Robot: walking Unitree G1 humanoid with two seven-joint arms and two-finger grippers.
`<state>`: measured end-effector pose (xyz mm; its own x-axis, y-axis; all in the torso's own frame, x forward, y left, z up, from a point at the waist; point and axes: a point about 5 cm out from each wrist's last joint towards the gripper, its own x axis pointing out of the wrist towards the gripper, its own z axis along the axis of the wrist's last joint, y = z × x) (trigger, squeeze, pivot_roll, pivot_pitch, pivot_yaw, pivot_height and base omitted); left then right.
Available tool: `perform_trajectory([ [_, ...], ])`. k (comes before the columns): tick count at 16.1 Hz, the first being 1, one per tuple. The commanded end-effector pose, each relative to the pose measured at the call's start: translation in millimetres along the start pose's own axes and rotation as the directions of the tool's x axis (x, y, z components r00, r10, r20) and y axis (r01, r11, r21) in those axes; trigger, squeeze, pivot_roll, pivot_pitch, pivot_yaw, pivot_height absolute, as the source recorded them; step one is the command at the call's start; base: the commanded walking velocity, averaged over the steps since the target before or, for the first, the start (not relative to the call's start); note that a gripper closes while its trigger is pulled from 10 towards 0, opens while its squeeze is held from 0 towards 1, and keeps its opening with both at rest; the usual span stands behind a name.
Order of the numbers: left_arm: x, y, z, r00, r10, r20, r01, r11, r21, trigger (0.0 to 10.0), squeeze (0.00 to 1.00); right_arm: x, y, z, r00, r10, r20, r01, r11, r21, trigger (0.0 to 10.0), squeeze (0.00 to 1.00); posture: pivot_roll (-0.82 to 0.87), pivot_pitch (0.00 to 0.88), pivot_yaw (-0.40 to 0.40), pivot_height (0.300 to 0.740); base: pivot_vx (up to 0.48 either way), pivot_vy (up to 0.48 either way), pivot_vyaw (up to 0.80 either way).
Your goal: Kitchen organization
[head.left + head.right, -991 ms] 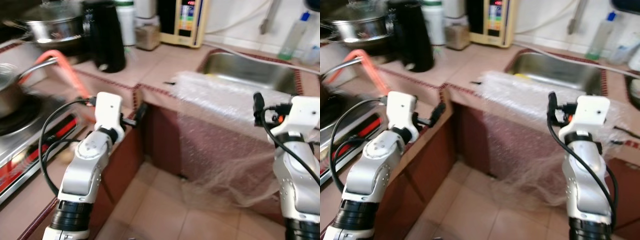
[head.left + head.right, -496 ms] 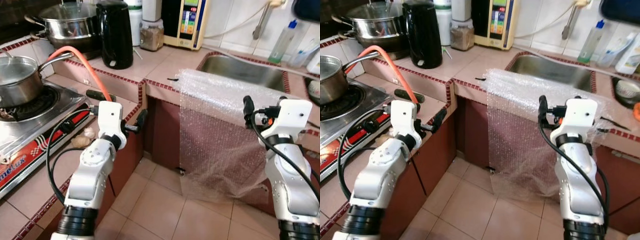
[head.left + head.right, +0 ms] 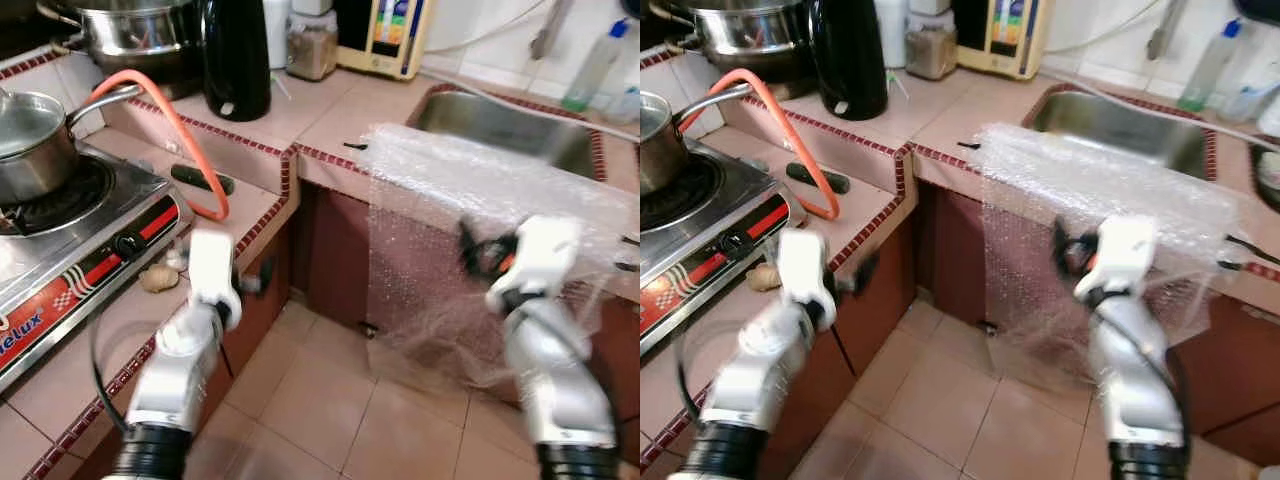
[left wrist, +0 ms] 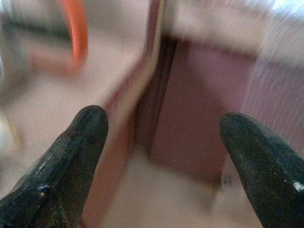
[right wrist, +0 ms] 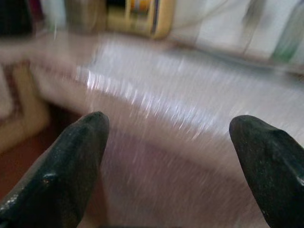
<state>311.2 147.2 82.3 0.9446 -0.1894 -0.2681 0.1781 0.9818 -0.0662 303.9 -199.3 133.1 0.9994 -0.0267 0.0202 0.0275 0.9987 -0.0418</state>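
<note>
A clear sheet of bubble wrap (image 3: 470, 190) hangs over the tiled counter edge in front of the steel sink (image 3: 500, 125) and reaches down toward the floor. My right gripper (image 3: 467, 243) is held just before the hanging sheet; in the right wrist view its fingers (image 5: 71, 161) stand wide apart with the wrap (image 5: 180, 109) beyond them. My left gripper (image 3: 262, 279) hovers beside the counter's corner by the stove. In the left wrist view it (image 4: 166, 142) is open and holds nothing, facing the dark red cabinet front.
A gas stove (image 3: 80, 230) with a steel pan (image 3: 30, 140) is on my left, and an orange hose (image 3: 180, 130) loops over the counter. A black kettle (image 3: 236, 55), a big steel pot (image 3: 130, 30) and a cream appliance (image 3: 385, 35) stand at the back. Tiled floor lies below.
The whole view has shifted and blurred, so the camera moved. Both arms now sit lower in the picture. The bubble wrap hangs as before.
</note>
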Motion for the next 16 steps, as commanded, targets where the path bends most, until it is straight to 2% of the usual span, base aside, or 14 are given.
perform_trajectory([
  [1,1.6,3.5,-19,0.998,-0.001,-0.068,0.004,0.999,0.041,10.0,0.0,-3.0,-0.8,-22,0.997,0.003,-0.072,-0.004,1.0,-0.008,10.0,0.0,0.05,0.1,-0.057,0.74,0.0,0.0,0.0],
  [3,4.1,8.5,-54,0.979,0.013,-0.201,0.012,0.992,0.126,10.0,0.0,-8.4,3.0,-66,0.975,0.007,-0.221,-0.003,1.0,0.016,10.0,0.0,0.06,0.095,-0.068,0.74,0.0,0.0,0.0],
  [4,4.1,9.2,-63,0.972,0.016,-0.233,0.023,0.987,0.161,10.0,0.0,-10.4,4.1,-78,0.966,0.007,-0.26,0.002,0.999,0.034,10.0,0.0,0.06,0.093,-0.074,0.74,0.0,0.0,0.0],
  [5,1.3,14.3,-86,0.94,0.035,-0.338,0.025,0.985,0.171,10.0,0.0,-18.9,5.6,-109,0.928,0.006,-0.372,0.015,0.998,0.054,10.0,0.0,0.07,0.089,-0.086,0.74,0.0,0.0,0.0],
  [7,-6.5,25.5,-104,0.895,0.107,-0.433,0.003,0.969,0.246,10.0,0.0,-32.4,2.2,-136,0.871,-0.013,-0.491,0.058,0.995,0.076,10.0,0.0,0.07,0.082,-0.103,0.74,0.0,0.0,0.0],
  [8,-10.1,27.3,-111,0.878,0.111,-0.465,0.009,0.969,0.248,10.0,0.0,-36.8,1.6,-143,0.853,-0.013,-0.522,0.066,0.994,0.083,10.0,0.0,0.07,0.082,-0.103,0.74,0.0,0.0,0.0],
  [9,-21.2,30.8,-127,0.833,0.116,-0.541,0.048,0.959,0.28,10.0,0.0,-48.9,-0.3,-158,0.805,-0.012,-0.593,0.076,0.994,0.083,10.0,0.0,0.06,0.073,-0.103,0.74,0.0,0.0,0.0],
  [10,-24.9,32.1,-132,0.818,0.122,-0.562,0.057,0.955,0.292,10.0,0.0,-52.8,-1.0,-163,0.79,-0.009,-0.613,0.082,0.992,0.091,10.0,0.0,0.05,0.072,-0.102,0.74,0.0,0.0,0.0],
  [13,-36.5,34.7,-146,0.775,0.129,-0.619,0.049,0.964,0.262,10.0,0.0,-75.0,-9.7,-181,0.716,-0.038,-0.697,0.165,0.98,0.115,10.0,0.0,0.06,0.057,-0.1,0.74,0.0,0.0,0.0],
  [14,-39.2,34.3,-150,0.768,0.125,-0.628,0.033,0.972,0.234,10.0,0.0,-82.8,-9.6,-187,0.698,-0.029,-0.715,0.213,0.962,0.169,10.0,0.0,0.06,0.045,-0.109,0.74,0.0,0.0,0.0],
  [15,-39.6,30.6,-152,0.771,0.09,-0.631,0.022,0.986,0.167,10.0,0.0,-91.5,-0.2,-194,0.672,0.001,-0.74,0.233,0.949,0.214,10.0,0.0,0.06,0.052,-0.106,0.74,0.0,0.0,-0.8],
  [16,-39.0,31.4,-151,0.776,0.101,-0.622,0.022,0.982,0.186,10.0,0.0,-89.5,-0.7,-193,0.679,-0.005,-0.734,0.237,0.948,0.212,10.0,0.0,0.05,0.047,-0.101,0.74,0.0,0.0,-0.8],
])
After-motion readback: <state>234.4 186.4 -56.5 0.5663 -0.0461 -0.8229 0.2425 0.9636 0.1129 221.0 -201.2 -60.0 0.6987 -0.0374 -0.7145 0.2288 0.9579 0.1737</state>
